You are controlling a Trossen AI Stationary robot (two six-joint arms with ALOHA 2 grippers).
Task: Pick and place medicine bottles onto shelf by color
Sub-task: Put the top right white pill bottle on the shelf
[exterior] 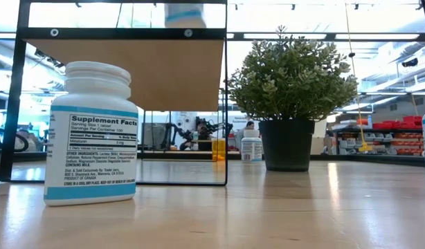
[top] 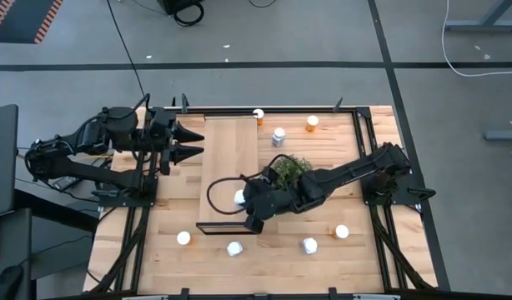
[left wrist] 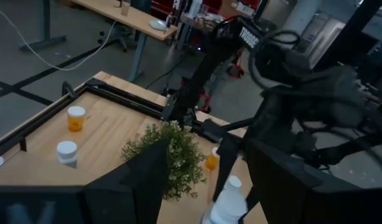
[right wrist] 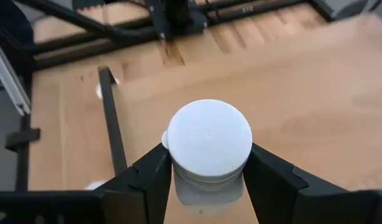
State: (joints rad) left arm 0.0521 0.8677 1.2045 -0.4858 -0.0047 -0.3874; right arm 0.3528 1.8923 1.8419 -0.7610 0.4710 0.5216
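Observation:
The shelf is a light-wood plank on a dark frame at the table's middle. My right gripper is shut on a white bottle over the shelf's near part. The bottle's lower end shows just above the shelf top; I cannot tell whether it stands on it. My left gripper is open and empty at the shelf's far left side. An orange bottle stands at the shelf's far end. Loose bottles stand on the table: orange, white, orange. My right gripper pinches the white bottle's body just under its white cap, one finger on each side. The bottle stands upright between the fingers, cap up. The cap hides the rest of the contact.
A bushy green plant in a dark pot stands right of the shelf, beside my right arm. More bottles stand near the table's near edge: orange, white, white, orange. A dark frame rims the table.

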